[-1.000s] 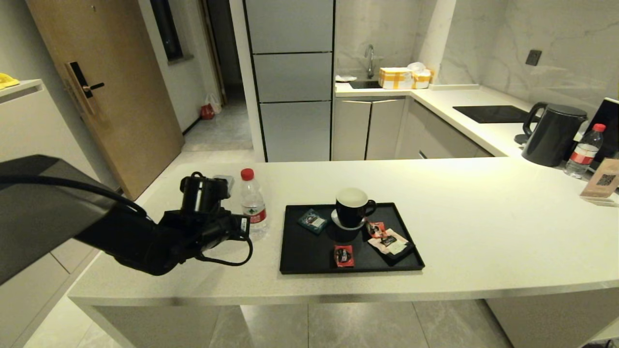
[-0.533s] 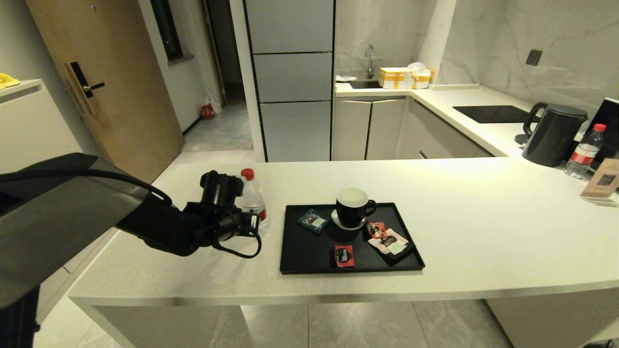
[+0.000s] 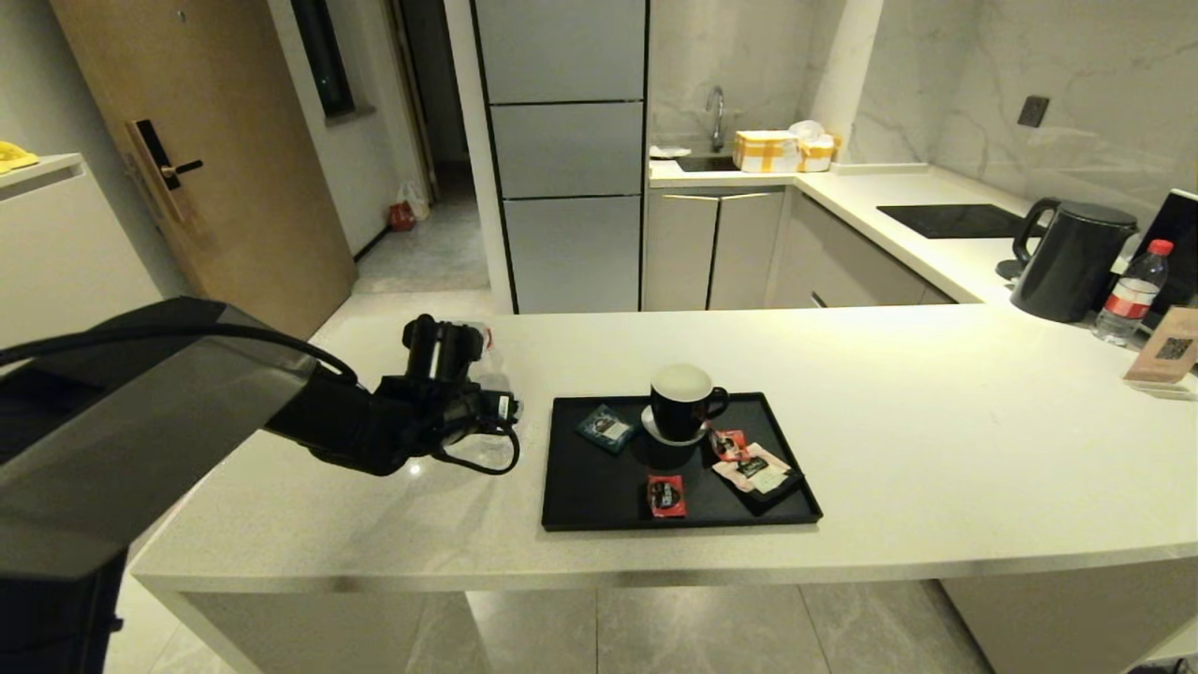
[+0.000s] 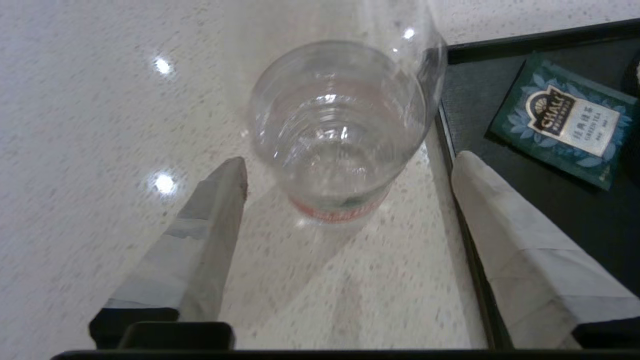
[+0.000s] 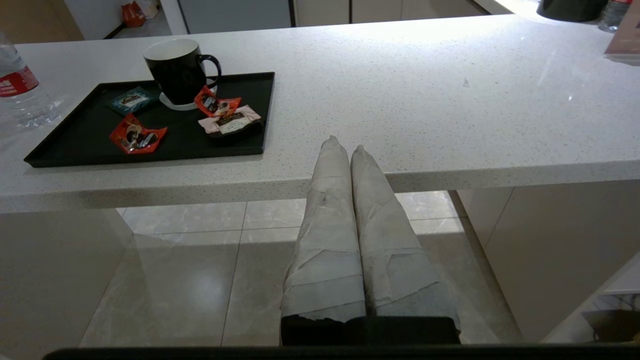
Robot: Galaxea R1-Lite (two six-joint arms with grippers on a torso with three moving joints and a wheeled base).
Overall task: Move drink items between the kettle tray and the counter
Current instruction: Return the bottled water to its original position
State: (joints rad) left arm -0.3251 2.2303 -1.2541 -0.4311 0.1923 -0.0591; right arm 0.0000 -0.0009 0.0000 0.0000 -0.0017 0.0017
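We have the left gripper [image 4: 345, 175] spread wide around the small clear plastic water bottle with red cap and red-white label [image 4: 340, 130], which stands on the pale cream speckled stone counter [image 3: 936, 449] just left of the flat black rectangular kettle tray [image 3: 580, 477]; neither padded finger [image 4: 210, 225] touches it. Risks we see: the tray-side finger sits over the tray's left rim and may catch it, and an off-centre squeeze on thin plastic could tip or squirt the bottle. The right gripper [image 5: 350, 150] is pressed together, parked above the counter's near edge.

Home kitchen, sink tap [image 3: 715, 112], hob [image 3: 955, 220], kettle [image 3: 1072, 257]
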